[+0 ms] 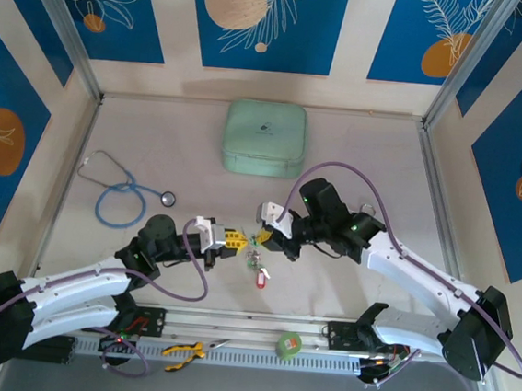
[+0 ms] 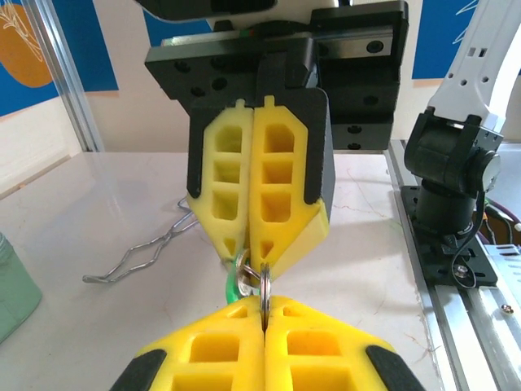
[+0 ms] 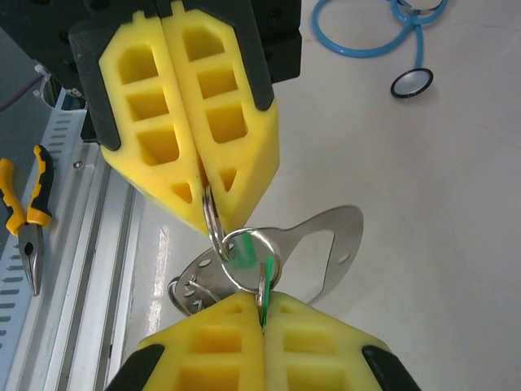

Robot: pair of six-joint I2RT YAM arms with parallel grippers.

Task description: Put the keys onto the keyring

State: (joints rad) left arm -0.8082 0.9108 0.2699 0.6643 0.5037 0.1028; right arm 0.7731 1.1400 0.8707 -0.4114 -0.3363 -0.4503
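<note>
Your mint case (image 1: pixel 265 139) sits at twelve o'clock of the meeting grippers, its small dark lid mark too small to read. Your left gripper (image 3: pixel 208 213) is clamped tight on a small split ring (image 3: pixel 213 228) and your right gripper (image 3: pixel 262 303) is pinched closed on the green-tagged key (image 3: pixel 267 279), with the keyring (image 3: pixel 351 235) just under them and a red-tagged key (image 1: pixel 262 275) at six o'clock.

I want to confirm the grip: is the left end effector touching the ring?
Touching. The right wrist view shows the left end effector shut, with the silver ring pinched between its yellow fingertips.
</note>
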